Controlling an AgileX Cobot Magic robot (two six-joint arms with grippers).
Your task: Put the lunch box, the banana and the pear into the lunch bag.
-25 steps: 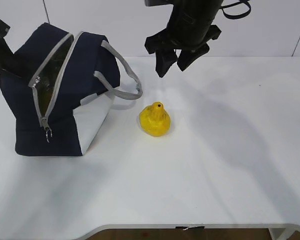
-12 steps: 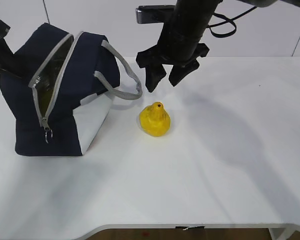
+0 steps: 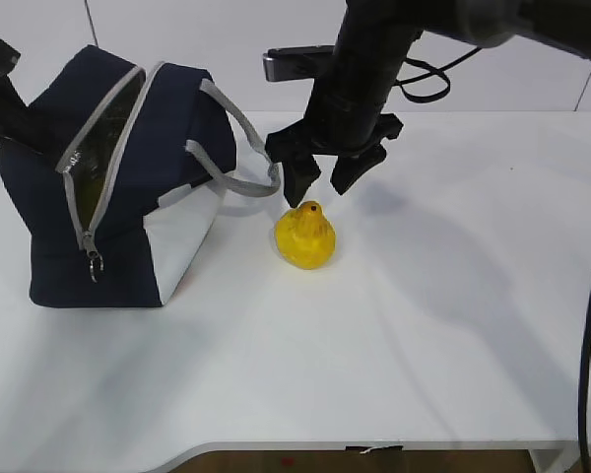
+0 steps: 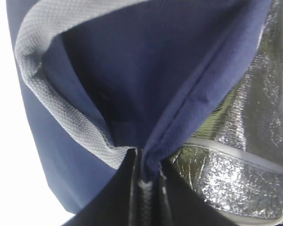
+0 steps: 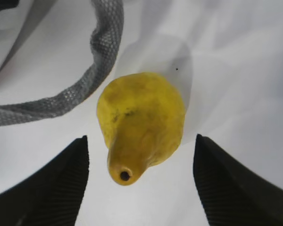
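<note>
Nearest the bottom edge of the exterior view lies the bare white table. Further up, a little left of the frame's centre, the pear stands upright on it, dark stem end on top. My right gripper hangs directly above the pear with its jaws spread wide, one finger on each side of the stem end, and nothing is grasped. In my right wrist view the pear sits in mid-frame between my two dark fingers at the lower corners, with white table showing on both sides of the fruit, so neither pad touches it. A loop of grey handle curves just beside the pear in the upper left of that view.

At the left of the exterior view the lunch bag leans on the table, its zipper undone and the mouth gaping. My left gripper is clenched on the navy edge of the lunch bag at the bottom of my left wrist view, with silver lining at the right.
</note>
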